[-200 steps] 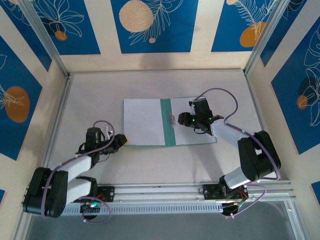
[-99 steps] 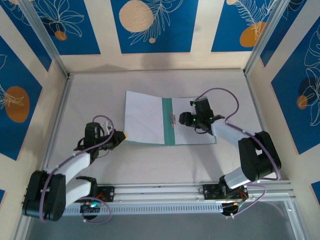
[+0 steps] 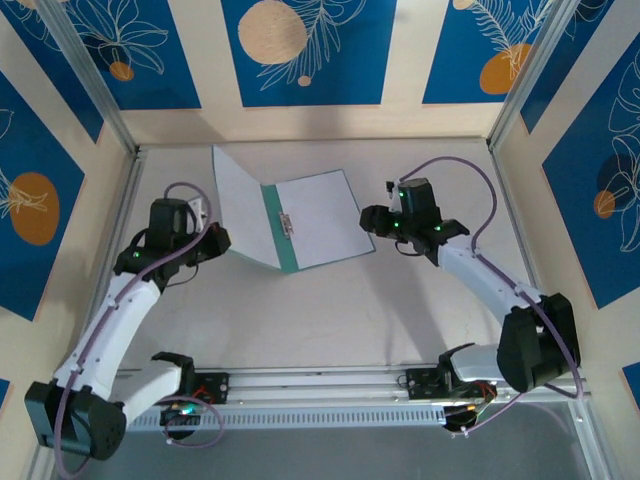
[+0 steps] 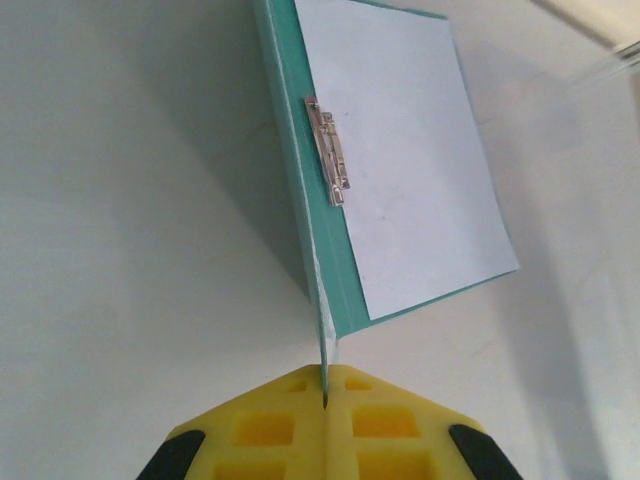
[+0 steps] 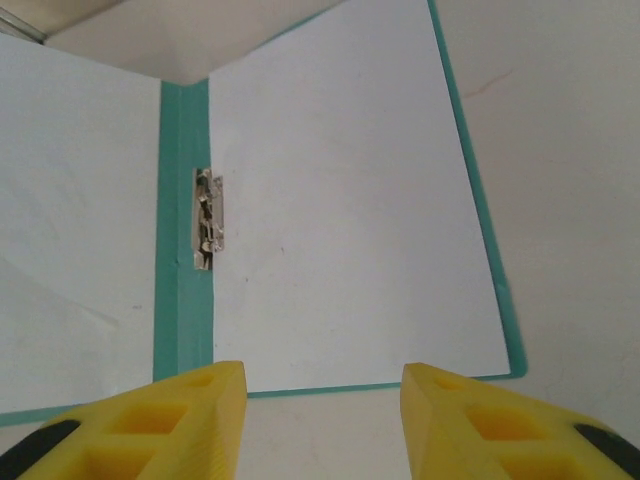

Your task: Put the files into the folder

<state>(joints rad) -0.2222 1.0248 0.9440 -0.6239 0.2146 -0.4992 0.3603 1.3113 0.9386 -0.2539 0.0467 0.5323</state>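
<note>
The folder (image 3: 276, 240) lies open on the table (image 3: 330, 320), close to the far edge and a little left of the middle. Its right half is flat on the table and a white sheet (image 3: 322, 215) covers it, so only a thin teal border shows around the sheet. A small metal clip (image 5: 204, 220) sits on the teal strip beside the fold.

The left cover (image 3: 238, 200) stands up tilted from the table. Its inner face looks white, and it is not possible to tell if this is a second sheet or the cover itself.

The left gripper (image 4: 325, 388) has its yellow fingers pressed together on the near corner of this raised cover. The right gripper (image 5: 322, 400) hangs beside the right edge of the folder, jaws partly apart with nothing between them.
</note>
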